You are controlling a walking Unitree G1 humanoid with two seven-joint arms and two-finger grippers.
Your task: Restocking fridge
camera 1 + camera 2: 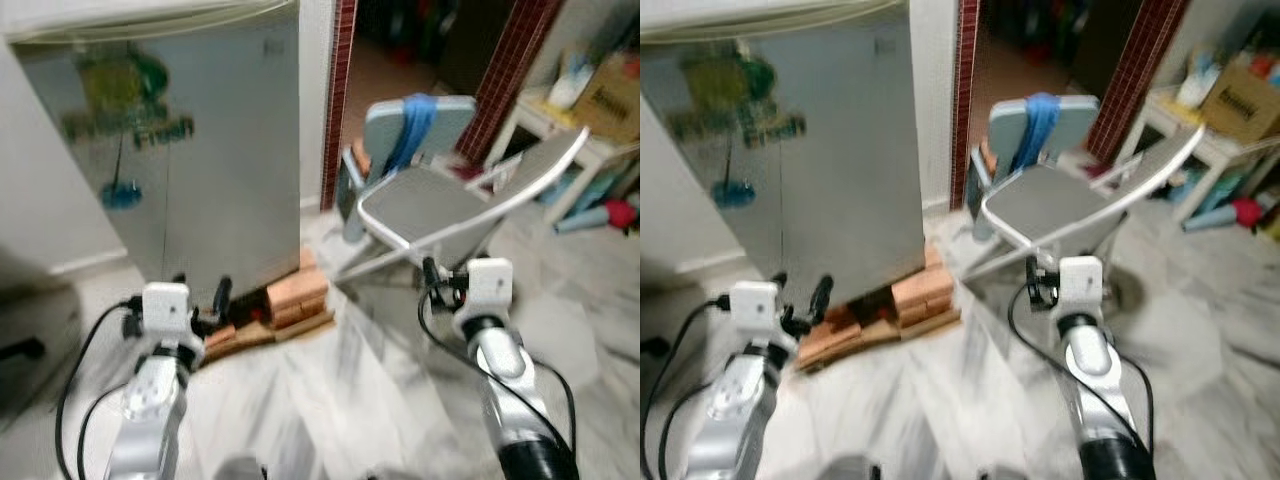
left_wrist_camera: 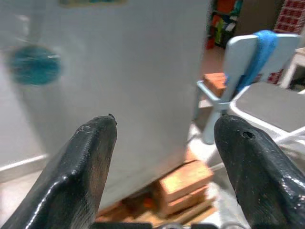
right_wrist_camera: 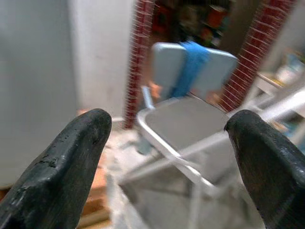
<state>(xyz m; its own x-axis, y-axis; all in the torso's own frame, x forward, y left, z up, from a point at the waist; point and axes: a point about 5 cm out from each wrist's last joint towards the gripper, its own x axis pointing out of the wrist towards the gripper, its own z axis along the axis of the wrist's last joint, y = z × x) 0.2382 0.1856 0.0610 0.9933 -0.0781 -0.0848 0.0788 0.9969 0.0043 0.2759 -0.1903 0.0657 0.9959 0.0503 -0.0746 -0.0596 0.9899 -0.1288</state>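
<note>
The fridge (image 1: 190, 150) stood shut, raised on bricks (image 1: 290, 300); both the left claw (image 2: 162, 157) and right claw (image 3: 167, 157) gaped empty, so approaching looked likeliest.

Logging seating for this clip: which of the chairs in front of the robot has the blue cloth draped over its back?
The upright grey chair by the brick doorway: a blue cloth hangs over its backrest. The white-framed chair nearer the robot stands on its legs, carrying no cloth.

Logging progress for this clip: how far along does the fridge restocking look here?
The fridge stands shut on bricks, with a folding chair beside it. Both grippers, left and right, are open and carry nothing, and no groceries can be made out. That fits either approaching to fetch stock or a finished load behind a closed door; the blurred frames don't settle which.
</note>
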